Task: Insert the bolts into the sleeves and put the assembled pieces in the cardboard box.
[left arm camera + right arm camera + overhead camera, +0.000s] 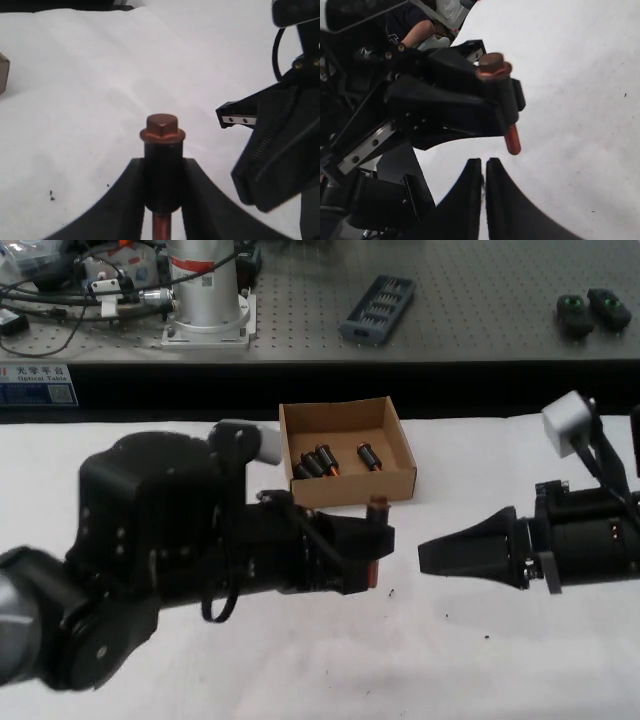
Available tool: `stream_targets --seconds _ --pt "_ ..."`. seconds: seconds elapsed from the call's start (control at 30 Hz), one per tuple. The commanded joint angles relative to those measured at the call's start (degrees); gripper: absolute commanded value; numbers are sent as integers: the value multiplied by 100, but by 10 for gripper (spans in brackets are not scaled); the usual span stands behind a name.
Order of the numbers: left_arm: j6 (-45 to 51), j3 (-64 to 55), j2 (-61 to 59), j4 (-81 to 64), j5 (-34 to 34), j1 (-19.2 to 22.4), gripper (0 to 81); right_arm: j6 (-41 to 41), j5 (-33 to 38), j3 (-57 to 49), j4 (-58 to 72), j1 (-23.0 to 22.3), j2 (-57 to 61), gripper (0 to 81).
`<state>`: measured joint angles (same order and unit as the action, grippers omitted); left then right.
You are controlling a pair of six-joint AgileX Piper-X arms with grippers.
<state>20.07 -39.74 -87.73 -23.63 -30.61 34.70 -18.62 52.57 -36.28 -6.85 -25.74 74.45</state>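
Well, on the white cloth point(480, 660), the cardboard box point(350, 490) holds several assembled pieces point(320, 462), at twelve o'clock from the left gripper point(164, 164). Its fingers clamp the black sleeve point(163, 187) between them, with the bolt point(162, 129) head above and its shank poking out below. At its three o'clock, near but apart, the right gripper point(428, 555) has its fingers together.

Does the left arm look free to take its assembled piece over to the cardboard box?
Probably yes. The left gripper holds the assembled piece close by the cardboard box, whose top is open, and the right gripper sits off to the side, not between them.
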Motion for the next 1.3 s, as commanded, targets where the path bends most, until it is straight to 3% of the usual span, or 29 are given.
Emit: stream_targets --seconds 0.0,0.4,0.73,1.27 --pt "-296 -394 -183 483 46 -44 41 429 2 -63 -286 -45 -154 43" --pt "-659 -2046 -1261 1523 327 -760 41 1461 -215 -63 -1773 -42 -615 43" --pt "-989 -3493 -2234 2099 494 -833 41 1567 -443 -63 -2119 -42 -758 43" --pt "-1125 -5037 -3464 2658 753 -1005 41 1619 -443 -63 -2326 -964 -758 43"
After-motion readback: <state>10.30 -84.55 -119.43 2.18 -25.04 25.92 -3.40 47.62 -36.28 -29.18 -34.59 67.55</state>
